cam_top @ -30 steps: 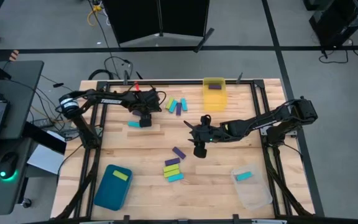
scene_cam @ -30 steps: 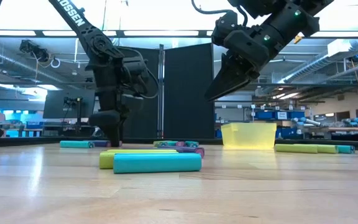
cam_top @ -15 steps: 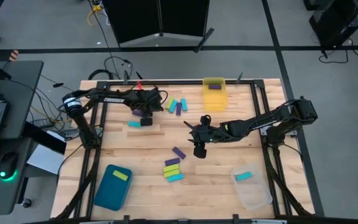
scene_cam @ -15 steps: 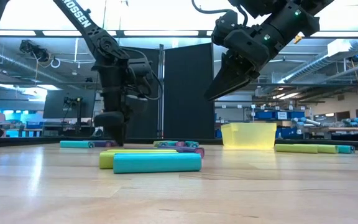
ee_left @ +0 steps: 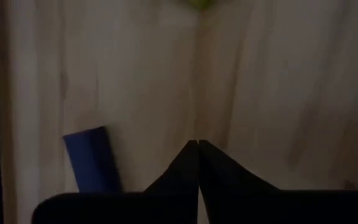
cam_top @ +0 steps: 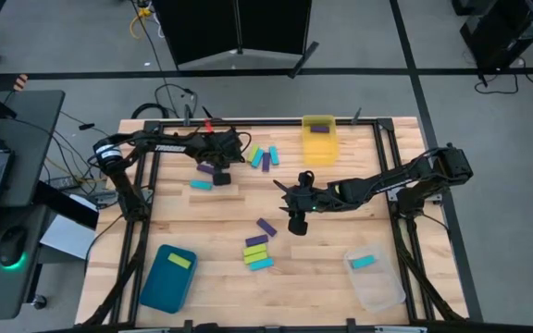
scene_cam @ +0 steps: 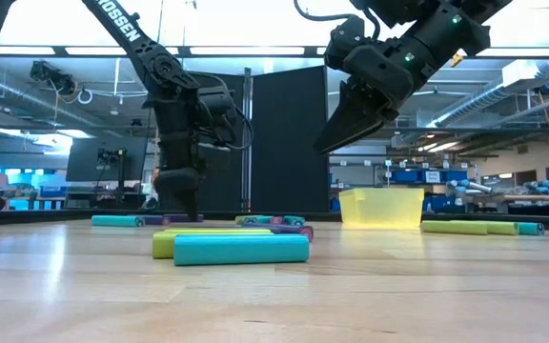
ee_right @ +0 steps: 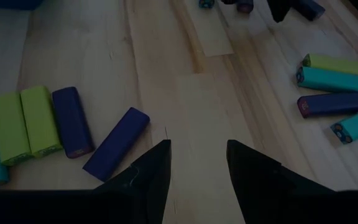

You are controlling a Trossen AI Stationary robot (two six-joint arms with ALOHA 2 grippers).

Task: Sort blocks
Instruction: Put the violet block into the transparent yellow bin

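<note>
Left wrist view shows the left gripper (ee_left: 197, 143) with its two dark fingers pressed tight together, tip to tip. Nothing is caught between them. A moment ago these fingers were wide apart, and they have snapped shut very fast. A purple block (ee_left: 91, 158) lies flat on the wood just beside the fingers, not between them. So I think the grab has missed.

From the high view, the left gripper (cam_top: 216, 166) has also slid a little toward the far edge of the table. The purple block (cam_top: 207, 170) sits right next to it, and a cyan block (cam_top: 200, 185) lies near it on the side closer to the front. A small bunch of blocks (cam_top: 262, 157) waits a bit farther out past the gripper.

This means the sorting has not moved on. The purple block is not picked up yet. The gripper probably needs to spread its fingers again, line up over the block, and try once more. The yellow bin (cam_top: 320, 150) already has a purple block inside, so that looks like the right home for this one.

The right gripper (ee_right: 197, 152) hangs over the middle of the table with its fingers spread and nothing held. Another purple block (ee_right: 115, 144) lies just ahead of it.
</note>
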